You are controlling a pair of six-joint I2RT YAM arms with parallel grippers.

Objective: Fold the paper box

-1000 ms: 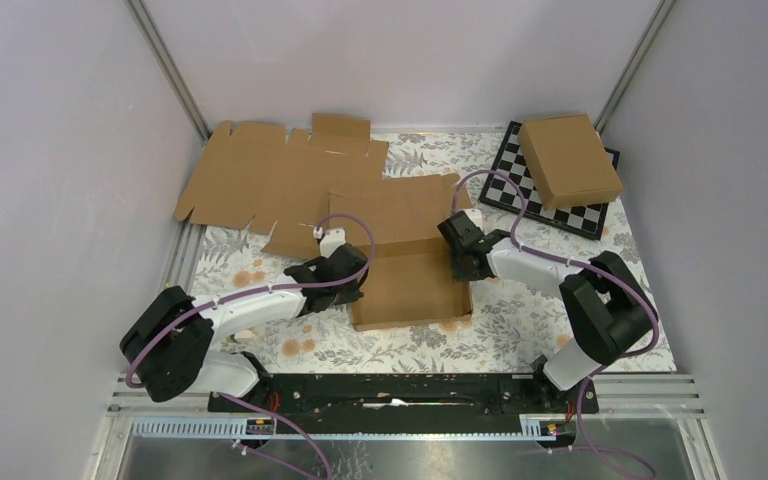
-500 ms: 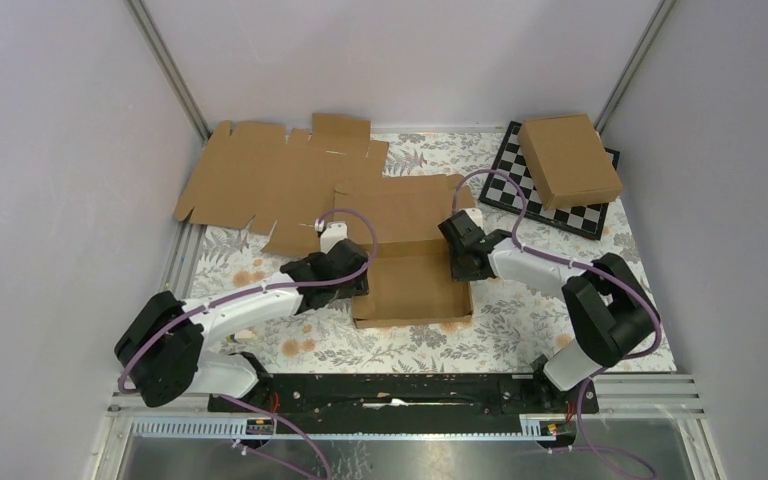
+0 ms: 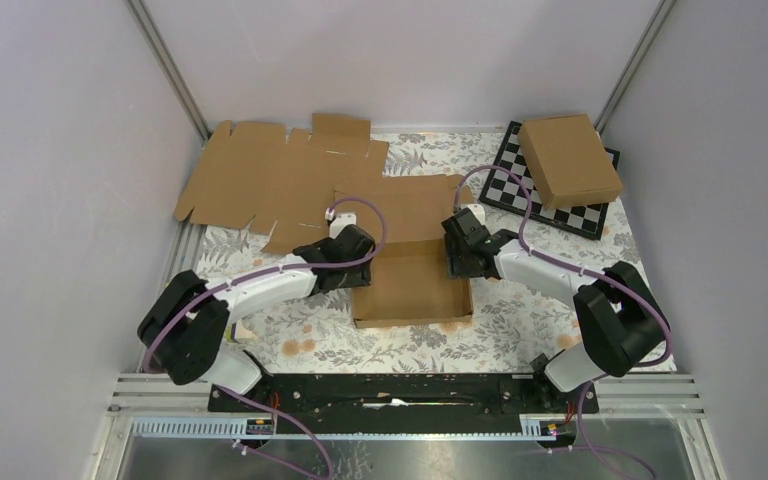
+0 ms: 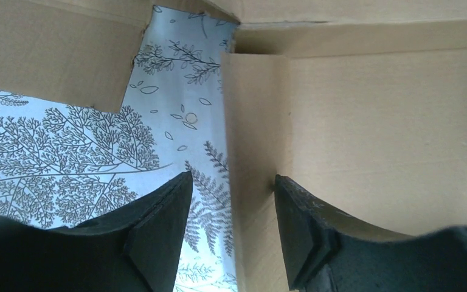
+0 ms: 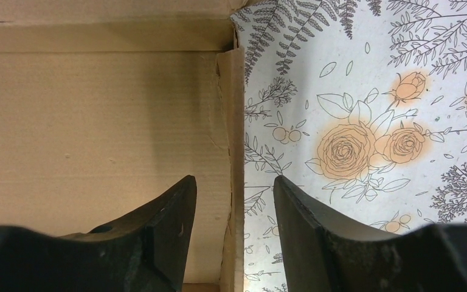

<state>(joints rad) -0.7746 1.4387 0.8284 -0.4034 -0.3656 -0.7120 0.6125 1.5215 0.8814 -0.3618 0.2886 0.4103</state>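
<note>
The paper box is a brown cardboard tray with raised side walls in the middle of the table, its lid flap lying flat behind it. My left gripper is open and straddles the box's left wall: one finger outside over the cloth, one inside. My right gripper is open and straddles the right wall, one finger inside, one outside. Neither pair of fingers touches the cardboard.
A wide flat cardboard sheet with notched edges lies at the back left. A chessboard at the back right carries a closed brown box. A flowered cloth covers the table. Grey walls stand close on both sides.
My left arm has moved only slightly forward, its gripper still at the box's left wall. My right gripper has barely shifted. The box has not moved.
</note>
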